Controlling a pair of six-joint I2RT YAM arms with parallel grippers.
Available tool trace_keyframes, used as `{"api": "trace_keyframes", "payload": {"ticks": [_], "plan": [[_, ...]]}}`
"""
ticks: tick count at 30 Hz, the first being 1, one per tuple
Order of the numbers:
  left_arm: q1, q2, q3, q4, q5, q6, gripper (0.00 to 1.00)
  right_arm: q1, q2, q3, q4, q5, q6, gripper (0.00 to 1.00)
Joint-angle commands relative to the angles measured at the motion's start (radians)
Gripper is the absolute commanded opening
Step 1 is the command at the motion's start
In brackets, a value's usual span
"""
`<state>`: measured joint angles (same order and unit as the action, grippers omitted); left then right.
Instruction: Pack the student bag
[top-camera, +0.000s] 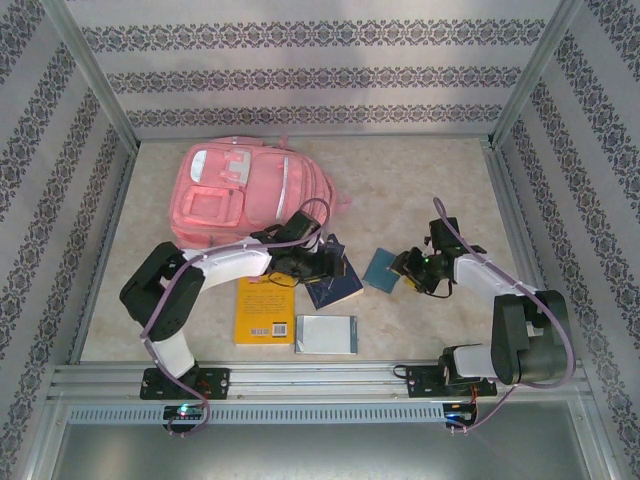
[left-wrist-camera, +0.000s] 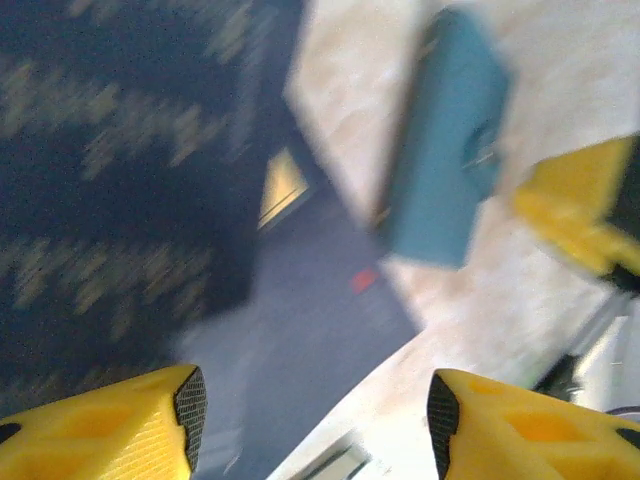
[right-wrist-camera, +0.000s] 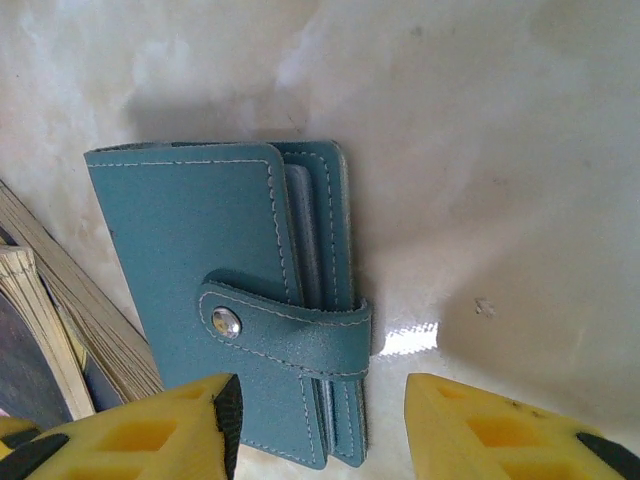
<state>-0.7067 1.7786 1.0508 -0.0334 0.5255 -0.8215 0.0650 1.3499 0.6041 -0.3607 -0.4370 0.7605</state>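
Judged as the gathering step, with packing itself not yet begun. Find the large pink fabric backpack (top-camera: 245, 195) lying flat at the far left of the pale marbled bench (top-camera: 440, 180), front pockets up, well apart from the right pincer; zip state impossible to tell. Note the left pincer (left-wrist-camera: 315, 410), spread wide above the dark navy softcover book (left-wrist-camera: 320, 330) and holding nothing. Note the right pincer (right-wrist-camera: 320, 415), partly spread and low over the teal leather snap wallet (right-wrist-camera: 240, 300), straddling its clasp edge without clamping. Nearer the arm bases, see a yellow paperback (top-camera: 265, 312) and a pale grey booklet (top-camera: 327, 334), flat and side by side.

Next, probably: settle onto the wallet's edge, close firmly, lift, carry across to the backpack. Expect trouble getting purchase on so thin and flat a thing on a smooth top; perhaps slide or tip it first. Mind the two arms, close together over the middle.

Around: glossy stone-look top with glare, papered walls (top-camera: 320, 75) in floral stripes, aluminium posts (top-camera: 100, 85) at the corners, a metal rail (top-camera: 320, 375) along the near edge.
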Motion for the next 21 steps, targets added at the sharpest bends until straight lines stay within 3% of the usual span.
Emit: {"api": "trace_keyframes", "payload": {"ticks": [1,11,21], "plan": [[0.001,0.034,0.073,0.268,0.077,-0.038,0.58,-0.023,-0.006,-0.028,0.067,-0.029,0.025,0.47],[0.001,0.262,0.352,-0.053,0.078,0.003,0.58,-0.074,0.069,-0.07,0.203,-0.14,0.058,0.37],[-0.004,0.397,0.444,-0.109,0.143,0.018,0.57,-0.074,0.119,-0.09,0.237,-0.172,0.053,0.35]]}}
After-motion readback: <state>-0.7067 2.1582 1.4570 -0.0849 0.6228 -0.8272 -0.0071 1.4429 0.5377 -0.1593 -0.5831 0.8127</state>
